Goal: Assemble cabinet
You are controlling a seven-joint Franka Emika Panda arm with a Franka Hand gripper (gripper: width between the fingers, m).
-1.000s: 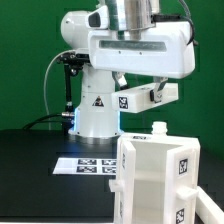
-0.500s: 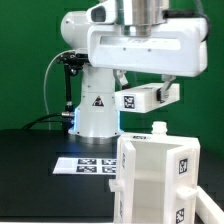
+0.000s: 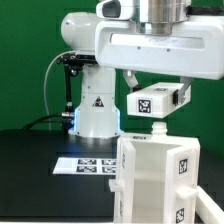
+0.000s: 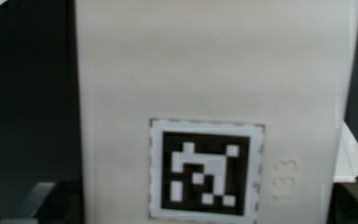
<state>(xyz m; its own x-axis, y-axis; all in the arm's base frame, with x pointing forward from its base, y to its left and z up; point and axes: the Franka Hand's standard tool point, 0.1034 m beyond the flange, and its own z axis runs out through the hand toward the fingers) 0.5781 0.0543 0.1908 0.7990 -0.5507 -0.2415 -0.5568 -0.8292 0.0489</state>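
Observation:
The cabinet body (image 3: 148,182) is a white box standing at the front of the exterior view, with a tag on its side and a small white knob (image 3: 157,128) on top. A flat white cabinet panel (image 3: 156,100) with a black-and-white tag hangs in the air just above that knob, apart from it. My gripper (image 3: 155,88) is shut on this panel. In the wrist view the panel (image 4: 176,90) fills the space between my dark fingers (image 4: 19,205), and its tag (image 4: 206,168) faces the camera.
The marker board (image 3: 88,163) lies flat on the black table behind the cabinet body. The robot's white base (image 3: 95,105) stands at the back, with a dark cable post (image 3: 66,85) on the exterior view's left and a green wall behind.
The hand has shifted toward the exterior view's right with the panel. The panel now hangs over the cabinet body's top knob, its tag turned more toward the camera.

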